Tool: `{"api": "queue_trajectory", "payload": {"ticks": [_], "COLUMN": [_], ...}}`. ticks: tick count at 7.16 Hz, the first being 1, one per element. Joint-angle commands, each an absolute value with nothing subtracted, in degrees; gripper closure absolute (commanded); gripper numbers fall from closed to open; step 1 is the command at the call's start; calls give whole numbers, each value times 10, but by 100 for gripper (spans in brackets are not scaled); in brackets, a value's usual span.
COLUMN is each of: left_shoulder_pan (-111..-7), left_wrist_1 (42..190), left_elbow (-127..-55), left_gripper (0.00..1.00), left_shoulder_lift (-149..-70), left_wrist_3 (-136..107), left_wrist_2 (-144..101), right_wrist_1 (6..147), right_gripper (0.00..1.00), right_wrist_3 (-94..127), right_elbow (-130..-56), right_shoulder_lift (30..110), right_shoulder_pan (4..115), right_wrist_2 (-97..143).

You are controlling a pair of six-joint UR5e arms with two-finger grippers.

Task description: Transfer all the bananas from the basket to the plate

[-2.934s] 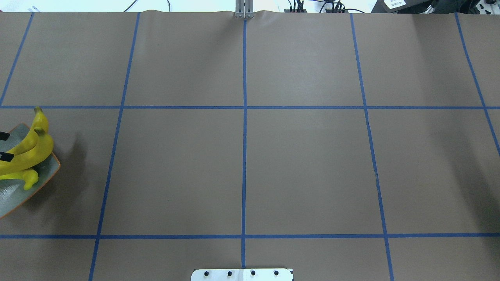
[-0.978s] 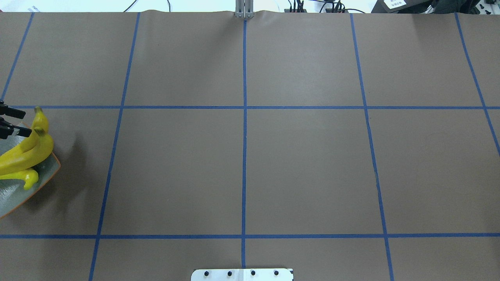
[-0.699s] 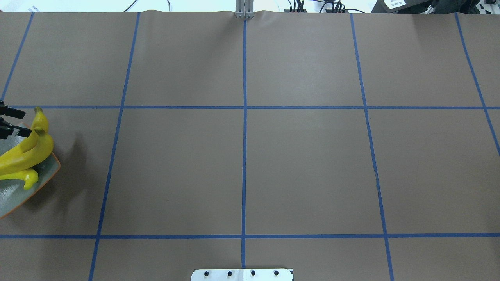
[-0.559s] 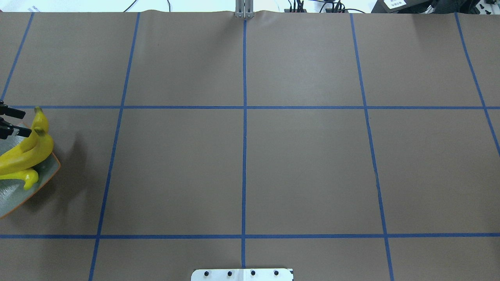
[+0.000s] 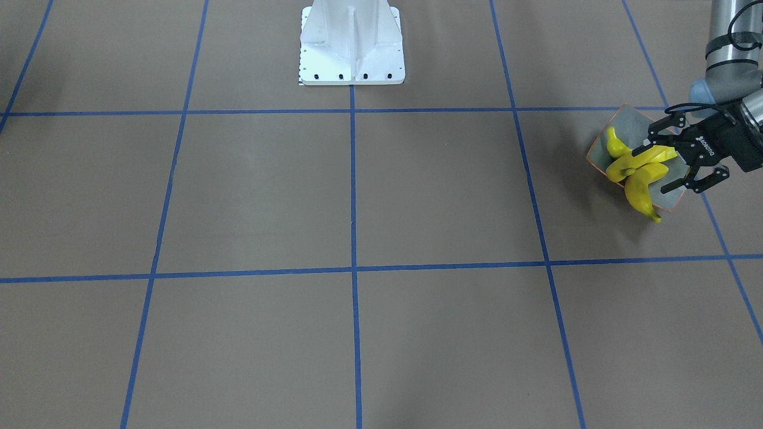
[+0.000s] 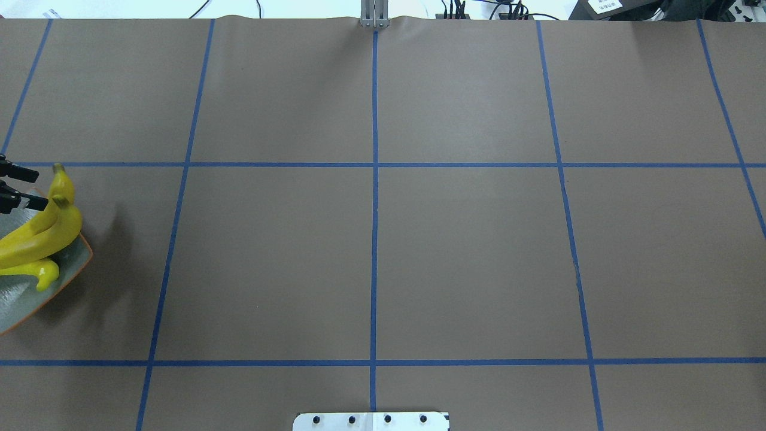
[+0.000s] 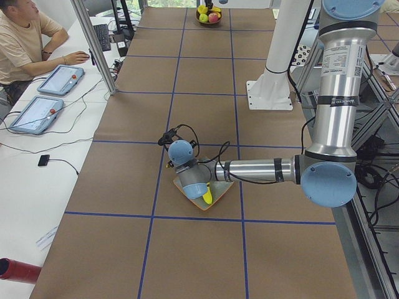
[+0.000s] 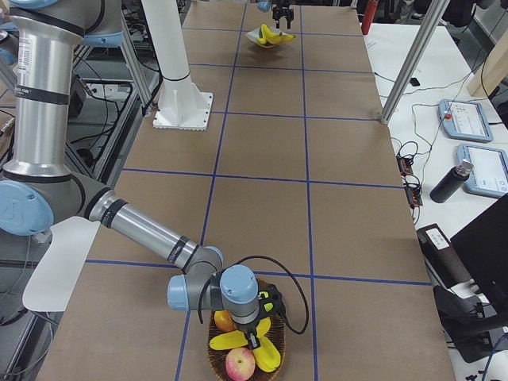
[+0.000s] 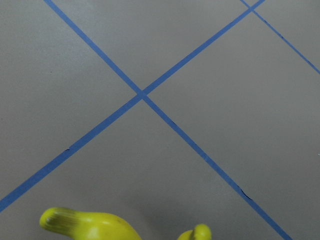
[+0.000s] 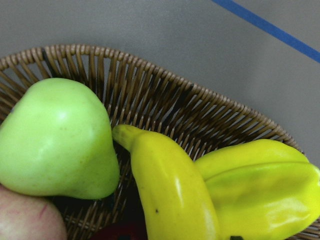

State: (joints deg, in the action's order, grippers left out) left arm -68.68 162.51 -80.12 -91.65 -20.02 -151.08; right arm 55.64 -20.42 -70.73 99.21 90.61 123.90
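Three yellow bananas [image 5: 639,174] lie on the grey-green, orange-rimmed plate [image 5: 629,121], also seen at the left edge of the overhead view as bananas [image 6: 42,233] on the plate [image 6: 72,263]. My left gripper [image 5: 654,170] hangs open over the plate's far side, holding nothing; its fingertips [image 6: 30,175] show beside a banana tip. The wicker basket [image 10: 150,85] holds one banana [image 10: 170,195]. The right arm's wrist is down over the basket [image 8: 218,359]; the right gripper's fingers are partly open, but I cannot tell whether they are moving.
In the basket also lie a green pear [image 10: 55,140], a yellow starfruit [image 10: 260,185] and a reddish apple [image 8: 240,363]. The white robot pedestal [image 5: 351,42] stands mid-table. A person sits at tablets [image 7: 47,112] beside the table.
Since 2.9 s ago my open left gripper has shifted from astride the bananas toward the plate's far edge. It has stayed still over the last second.
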Motion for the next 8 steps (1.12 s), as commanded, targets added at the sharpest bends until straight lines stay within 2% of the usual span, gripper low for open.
{"api": "queue_trajectory", "payload": {"ticks": [1, 5, 7, 8], "left_shoulder_pan": [-687, -686, -686, -686], "left_wrist_1": [1625, 1625, 1622, 1622], "left_elbow": [-802, -802, -802, -802], "left_gripper": [1, 1, 1, 1], "left_shoulder_lift": [-916, -917, -923, -938], "left_wrist_3": [-200, -201, -213, -236], "left_wrist_2": [-1511, -1511, -1510, -1510], "right_wrist_1": [555, 667, 726, 722], "right_gripper": [100, 100, 100, 100], "right_wrist_3": [-198, -187, -24, 55], "right_elbow": [-715, -835, -933, -952], "right_shoulder_lift": [987, 982, 964, 955], "right_shoulder_pan": [906, 943, 943, 915], "right_wrist_2": [1243, 1262, 1285, 1314]}}
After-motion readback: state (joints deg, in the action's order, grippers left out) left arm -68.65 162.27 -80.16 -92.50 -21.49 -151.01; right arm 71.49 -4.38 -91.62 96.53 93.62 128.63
